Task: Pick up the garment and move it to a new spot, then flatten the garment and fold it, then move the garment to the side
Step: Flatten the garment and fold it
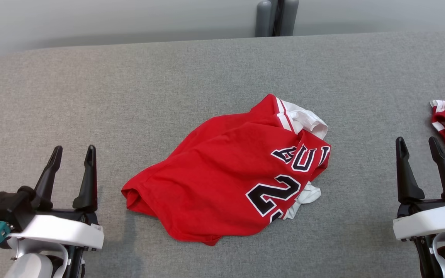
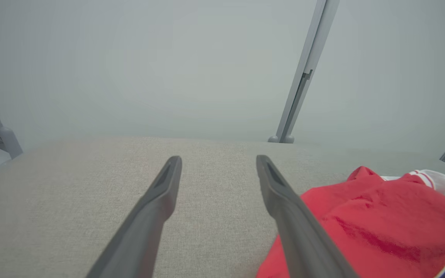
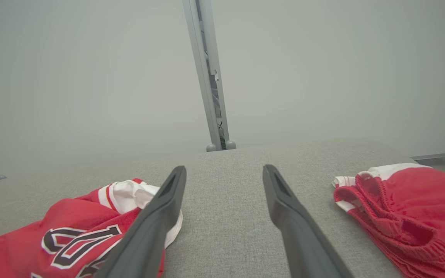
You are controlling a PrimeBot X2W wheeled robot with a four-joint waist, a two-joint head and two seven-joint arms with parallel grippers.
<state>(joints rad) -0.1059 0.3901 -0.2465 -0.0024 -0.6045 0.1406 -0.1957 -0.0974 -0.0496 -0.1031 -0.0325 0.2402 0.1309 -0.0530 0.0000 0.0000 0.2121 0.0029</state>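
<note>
Crumpled red jersey with black-and-white lettering (image 1: 222,181) lies at frame centre on grey fabric surface (image 1: 168,96); left gripper (image 1: 74,150), lower left, fingers spread, empty; right gripper (image 1: 416,141), lower right, likewise.

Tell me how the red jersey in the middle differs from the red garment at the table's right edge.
The jersey lies mid-table in full view; the other garment lies at the right edge, cut off in the head view. The jersey bears dark letters and a number; the other garment shows none but has a gathered elastic band. Both are red with white trim and crumpled.
</note>
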